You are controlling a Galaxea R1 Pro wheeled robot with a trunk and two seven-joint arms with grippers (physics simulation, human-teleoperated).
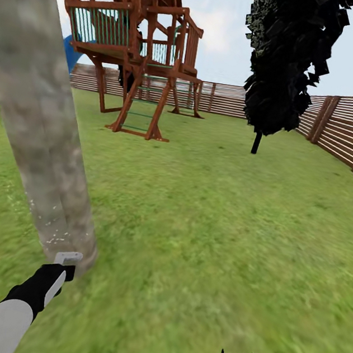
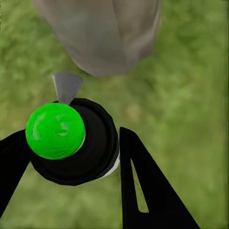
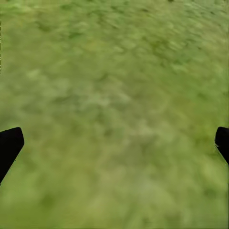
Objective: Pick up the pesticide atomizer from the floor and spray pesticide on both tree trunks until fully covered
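The pick-up looks done: the left gripper (image 2: 71, 167) is clamped on the pesticide atomizer (image 2: 76, 143), a black round-bodied bottle with a bright green ball cap and a small grey nozzle, its two black fingers (image 2: 148, 191) pressed to either side of the body. The nozzle points at the foot of the thick, mottled grey-brown tree trunk (image 1: 37, 105), which rises just beyond it from the blurry green lawn (image 1: 208, 226). Pale specks dot the bark low down in the head view — spraying of this trunk seems begun, though how much is covered I cannot tell. The second trunk is, by my judgement, still to do.

The right gripper (image 3: 114, 143) hangs over bare grass with its fingertips wide apart, holding nothing.

Counted: one atomizer, one thick trunk in sight, two grippers. Further off stand one narrow black-foliaged tree (image 1: 287, 57) on a thin dark stem, one red-brown wooden play tower (image 1: 137, 40) with green railings and a ladder, and one brown slatted fence (image 1: 347, 131) running along the lawn's far and right edges.
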